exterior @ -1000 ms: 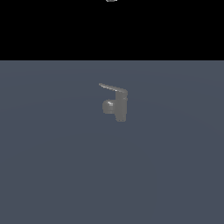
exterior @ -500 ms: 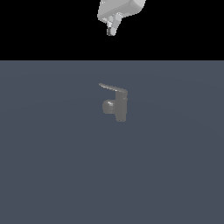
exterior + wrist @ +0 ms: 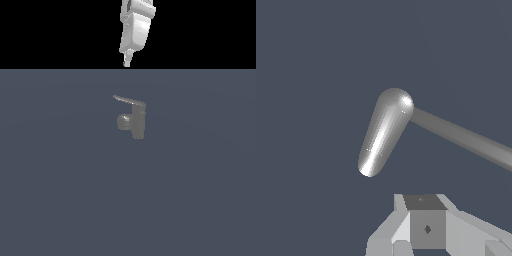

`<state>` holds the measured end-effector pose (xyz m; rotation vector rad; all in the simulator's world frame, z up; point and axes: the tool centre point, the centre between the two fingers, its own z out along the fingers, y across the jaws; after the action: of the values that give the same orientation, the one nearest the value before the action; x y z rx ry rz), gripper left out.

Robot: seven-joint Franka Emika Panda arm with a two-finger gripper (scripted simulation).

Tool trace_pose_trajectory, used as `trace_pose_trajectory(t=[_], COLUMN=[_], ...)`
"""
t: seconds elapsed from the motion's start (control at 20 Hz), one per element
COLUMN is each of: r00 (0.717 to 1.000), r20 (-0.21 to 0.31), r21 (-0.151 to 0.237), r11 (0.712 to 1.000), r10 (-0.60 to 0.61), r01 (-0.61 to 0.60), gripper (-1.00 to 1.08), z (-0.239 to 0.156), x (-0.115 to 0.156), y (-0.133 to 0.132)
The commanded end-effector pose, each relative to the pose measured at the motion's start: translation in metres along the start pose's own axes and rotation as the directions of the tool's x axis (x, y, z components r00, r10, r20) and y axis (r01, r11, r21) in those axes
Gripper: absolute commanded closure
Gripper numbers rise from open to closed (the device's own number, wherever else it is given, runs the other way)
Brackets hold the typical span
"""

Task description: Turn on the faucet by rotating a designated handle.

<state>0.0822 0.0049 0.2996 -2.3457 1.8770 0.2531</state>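
Observation:
In the exterior view the small grey faucet (image 3: pixel 134 121) stands upright on the dark floor, its rounded stub facing the exterior view's left. The thin flat handle (image 3: pixel 127 100) juts from its top, also toward that left. My white gripper (image 3: pixel 127 62) hangs well above the faucet, apart from it, its fingers together and holding nothing. The wrist view looks down on the shiny faucet handle (image 3: pixel 383 132), with the long spout (image 3: pixel 461 136) running off from beneath it. My gripper (image 3: pixel 425 210) sits at the picture's edge, clear of both.
A flat dark grey-blue floor (image 3: pixel 60 190) spreads around the faucet. Beyond its far edge is a black background. No other objects show.
The gripper has come down into the exterior view from the top edge, toward the faucet. The faucet and its handle have not moved.

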Motion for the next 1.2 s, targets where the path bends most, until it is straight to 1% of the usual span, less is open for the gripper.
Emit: trace_pose_trajectory(t=[0.0, 0.2, 0.55, 0.85, 1.15], r00=[0.997, 0.982, 0.938, 0.905, 0.889], r20=[-0.023, -0.064, -0.133, -0.170, -0.186], r21=[0.002, 0.012, 0.047, 0.076, 0.092], r11=[0.997, 0.984, 0.947, 0.921, 0.908], r10=[0.071, 0.176, 0.321, 0.390, 0.419], r01=[-0.071, -0.176, -0.318, -0.383, -0.409], gripper=[1.08, 1.08, 1.08, 1.08, 1.08], z=[0.017, 0.045, 0.088, 0.112, 0.123], x=[0.005, 0.013, 0.021, 0.023, 0.024], y=[-0.015, -0.036, -0.066, -0.081, -0.088])
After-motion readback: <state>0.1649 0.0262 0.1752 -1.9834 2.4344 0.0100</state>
